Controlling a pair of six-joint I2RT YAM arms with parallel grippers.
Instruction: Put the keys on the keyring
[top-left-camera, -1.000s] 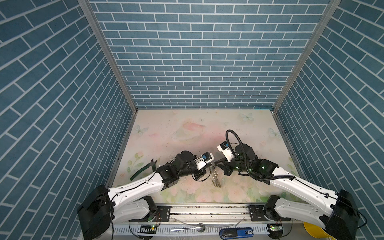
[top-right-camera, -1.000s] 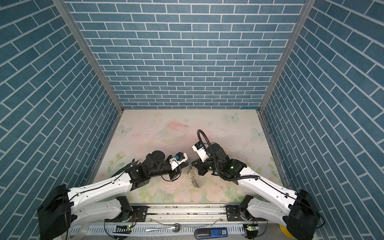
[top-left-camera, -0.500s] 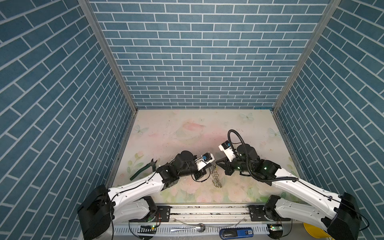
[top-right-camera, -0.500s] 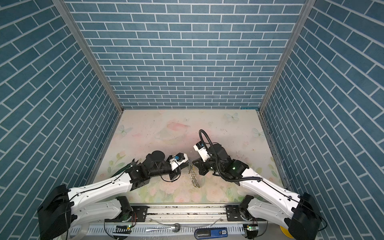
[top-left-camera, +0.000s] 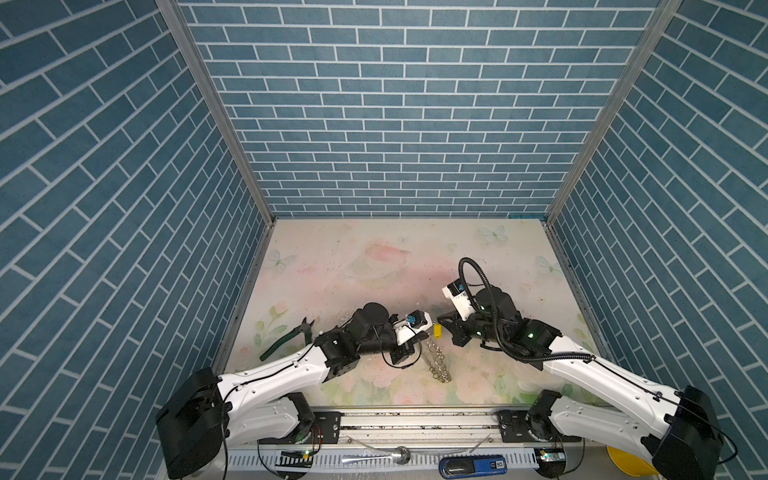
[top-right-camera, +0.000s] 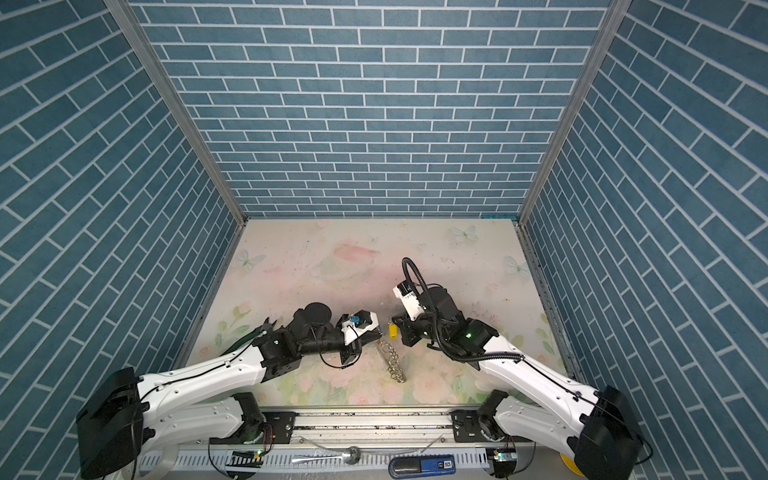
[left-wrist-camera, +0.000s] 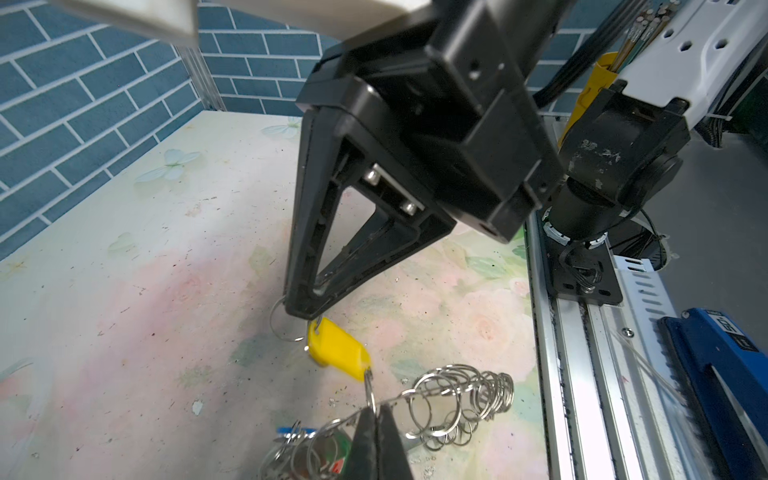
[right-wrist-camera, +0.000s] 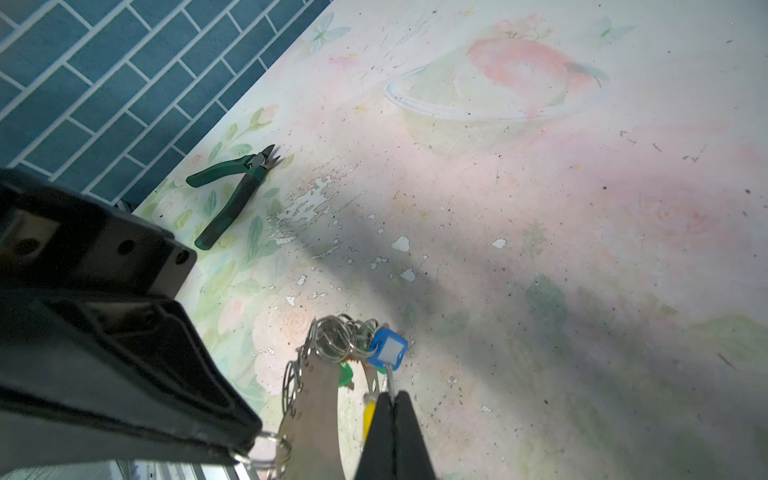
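- Left gripper (left-wrist-camera: 375, 412) is pinched tight on one small ring of the keyring (left-wrist-camera: 457, 401), at the bottom middle of the left wrist view.
- Right gripper (left-wrist-camera: 304, 309), also clamped, holds the thin loop of the yellow tag (left-wrist-camera: 337, 353), mid-frame.
- My judgement is that both grips are on thin wire, so a twist or pull apart could slip the loop free and drop the tag beside the other keys (left-wrist-camera: 316, 451).
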